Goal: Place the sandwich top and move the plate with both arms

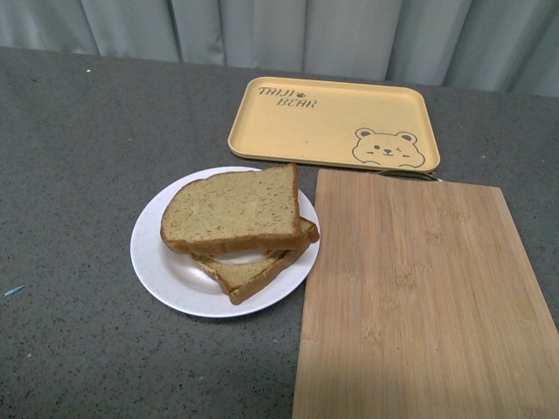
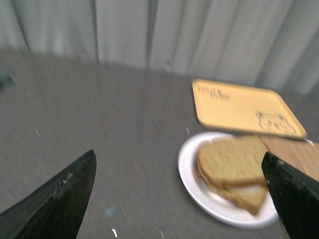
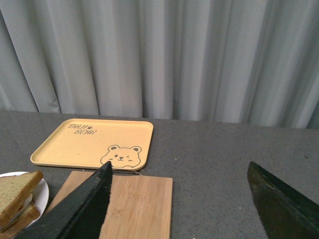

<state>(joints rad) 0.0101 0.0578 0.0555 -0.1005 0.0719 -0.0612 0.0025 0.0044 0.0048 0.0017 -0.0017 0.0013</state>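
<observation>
The sandwich top [image 1: 234, 209] is a brown speckled bread slice lying on a lower slice on the round white plate [image 1: 157, 262], left of centre in the front view. White filling shows between the slices. Neither arm appears in the front view. In the blurred left wrist view the plate [image 2: 192, 172] and sandwich top [image 2: 232, 160] lie ahead, between my left gripper's [image 2: 179, 174] wide-apart black fingers, well beyond them. My right gripper [image 3: 179, 172] is open too, empty, held above the wooden board [image 3: 134, 199]; the sandwich top [image 3: 15, 191] peeks in at that view's edge.
A bamboo cutting board [image 1: 428, 297] lies right of the plate, touching or nearly touching its rim. A yellow bear-print tray [image 1: 332, 122] sits behind both, empty. The tabletop is dark grey, with a grey curtain [image 1: 279, 35] along the back edge.
</observation>
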